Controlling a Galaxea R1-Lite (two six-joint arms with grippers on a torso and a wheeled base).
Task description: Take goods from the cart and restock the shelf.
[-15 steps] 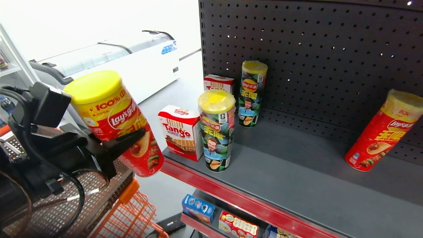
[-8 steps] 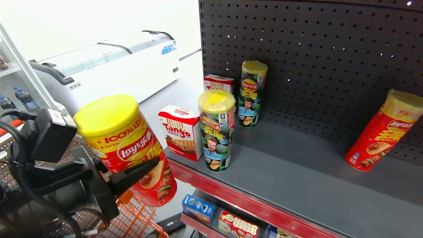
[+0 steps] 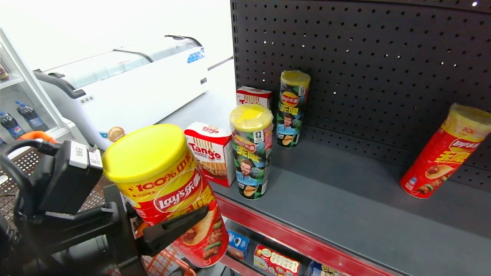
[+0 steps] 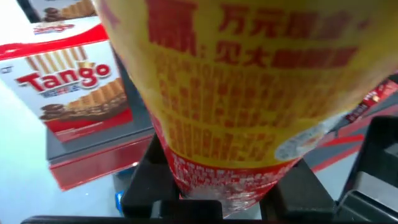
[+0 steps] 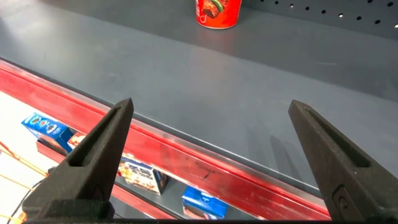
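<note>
My left gripper (image 3: 153, 226) is shut on a red chip can with a yellow lid (image 3: 168, 191), held tilted in the air just off the front left corner of the grey shelf (image 3: 326, 207). The same can (image 4: 249, 99) looms close in the left wrist view, between the black fingers (image 4: 149, 180). My right gripper (image 5: 211, 162) is open with nothing between its fingers, over the shelf's red front edge (image 5: 205, 165). A red chip can (image 3: 445, 153) stands near the pegboard at the shelf's right; its base (image 5: 219, 12) shows in the right wrist view.
Two green chip cans (image 3: 251, 151) (image 3: 292, 107) and two wafer boxes (image 3: 210, 151) (image 3: 253, 96) stand at the shelf's left end. The shelf's middle is bare. Snack boxes (image 3: 276, 260) lie on the lower shelf. The orange cart (image 3: 161, 264) is below the can, a white freezer (image 3: 126, 82) behind.
My left gripper has carried the red can to the right, closer to the shelf's front edge. Goods on the shelf have stayed put.
</note>
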